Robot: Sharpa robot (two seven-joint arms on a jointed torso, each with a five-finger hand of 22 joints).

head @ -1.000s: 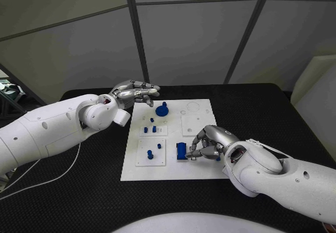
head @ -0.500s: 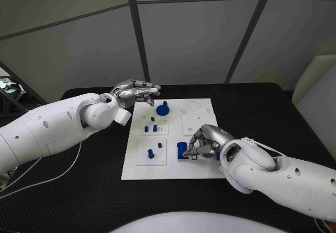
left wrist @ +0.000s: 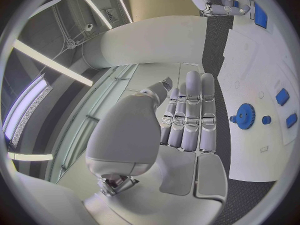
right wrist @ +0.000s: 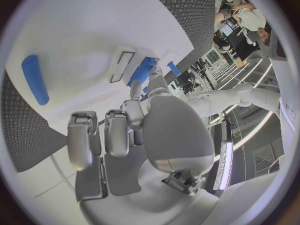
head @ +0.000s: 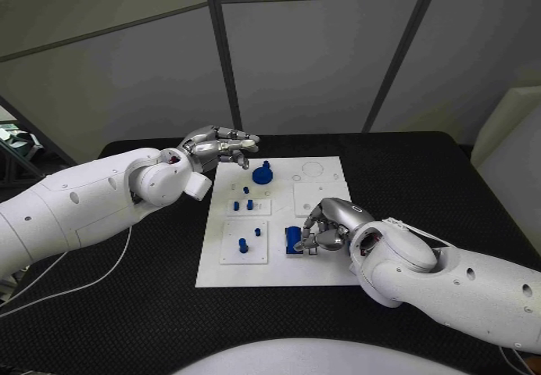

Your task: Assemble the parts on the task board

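Observation:
The white task board [head: 327, 269] lies mid-table. A blue block [head: 293, 238] stands near its front middle, and my right hand [head: 329, 225] touches it from the right with curled fingers. The right wrist view shows that hand [right wrist: 144, 125], its fingertips on the block [right wrist: 142, 71], and a loose blue bar [right wrist: 35, 78] lying on the board. My left hand [head: 220, 146] hovers off the board's far left corner and holds nothing. The left wrist view shows its fingers [left wrist: 190, 120] side by side near the blue gear [left wrist: 244, 116].
The blue gear [head: 263, 175] sits at the board's far middle. Small blue pegs [head: 242, 206] stand in a raised plate at the left, and two more pegs [head: 241, 247] stand in a plate nearer me. Black table [head: 135, 312] surrounds the board.
My right hand has barely moved, still curled at the blue block, which stays in place. The left hand has barely moved.

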